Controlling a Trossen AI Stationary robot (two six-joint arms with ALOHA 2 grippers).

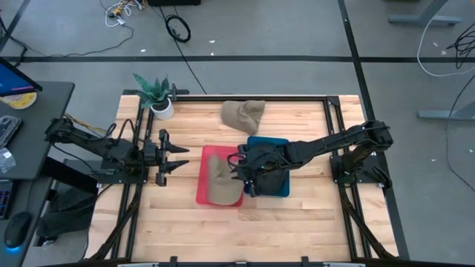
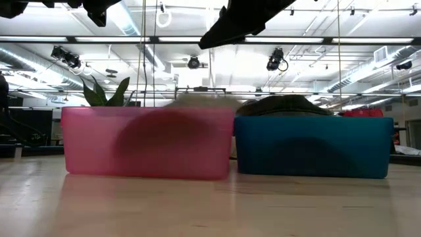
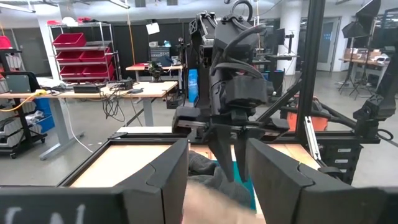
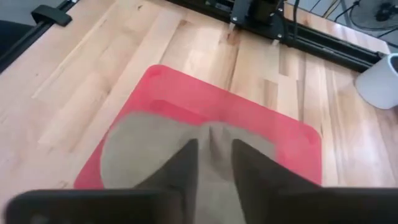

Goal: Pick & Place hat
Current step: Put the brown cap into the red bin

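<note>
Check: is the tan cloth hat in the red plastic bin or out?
In. The tan cloth hat lies within the red plastic bin walls, under the right gripper.

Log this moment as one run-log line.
right gripper: above tan fabric hat lying in red plastic bin | left gripper: open, waiting beside bin | second tan hat: on wooden table

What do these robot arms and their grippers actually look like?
Both arms are dark, almost black, built of jointed blocky segments with black cables running along them. The left gripper and right gripper each end in two slim, tapered dark fingers. No markings are legible.
</note>
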